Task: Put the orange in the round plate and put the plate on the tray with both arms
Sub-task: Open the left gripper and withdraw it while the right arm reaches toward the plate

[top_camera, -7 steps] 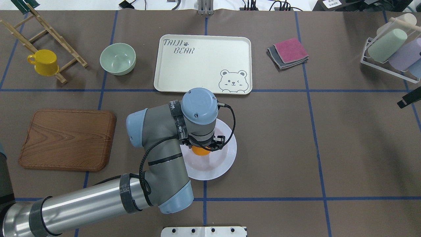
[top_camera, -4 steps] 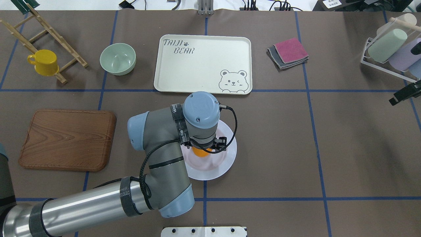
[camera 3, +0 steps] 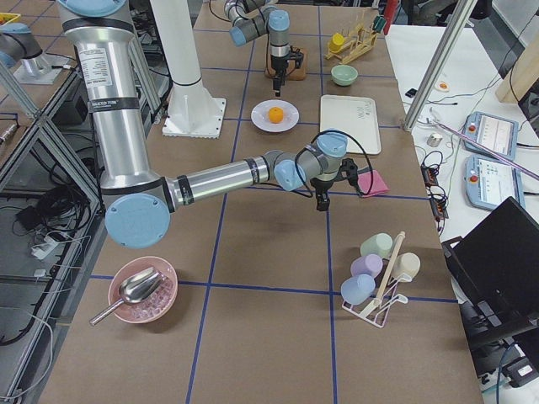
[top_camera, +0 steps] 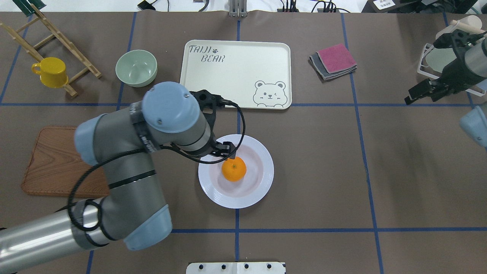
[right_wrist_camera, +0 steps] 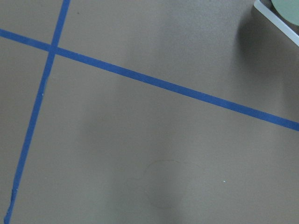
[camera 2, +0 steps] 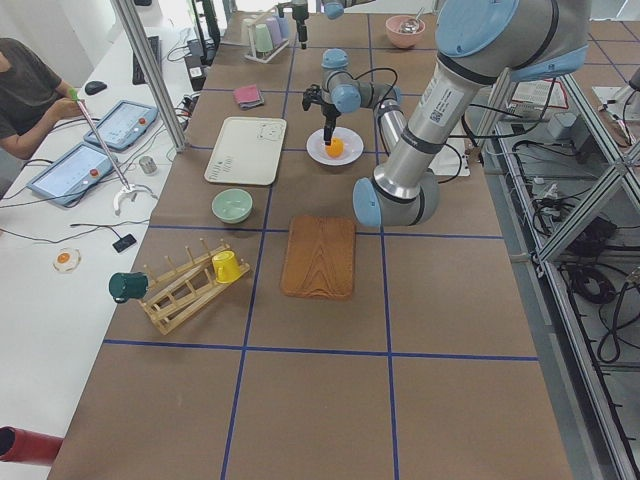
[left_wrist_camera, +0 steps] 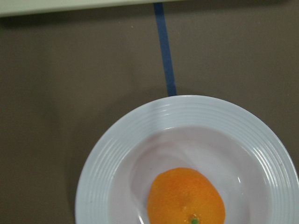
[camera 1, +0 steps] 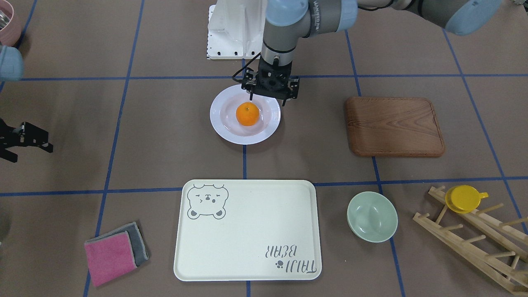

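The orange [top_camera: 233, 169] [camera 1: 247, 114] lies in the sunken centre of the white round plate [top_camera: 262, 182] [camera 1: 222, 123], which rests on the table near the middle. My left gripper [camera 1: 267, 97] [top_camera: 225, 150] hangs open well above the plate's left rim, holding nothing. In the left wrist view the orange [left_wrist_camera: 186, 196] and the plate [left_wrist_camera: 117, 154] sit below the camera. The cream bear-print tray [top_camera: 232, 76] [camera 1: 247, 231] lies bare beyond the plate. My right gripper [top_camera: 422, 91] [camera 1: 22, 144] hovers open far to the right, over bare table.
A pale-green bowl [top_camera: 136, 67] sits left of the tray, folded cloths [top_camera: 333, 61] to its right. The wooden board [camera 1: 394, 126] lies beside the plate under my left arm. A yellow cup [top_camera: 51, 71] hangs on a wooden rack; a cup rack [camera 3: 379, 273] stands far right.
My left gripper has let go of the orange, risen and drawn back to the left, leaving it in the plate. The right arm has swung further into view from the right edge.
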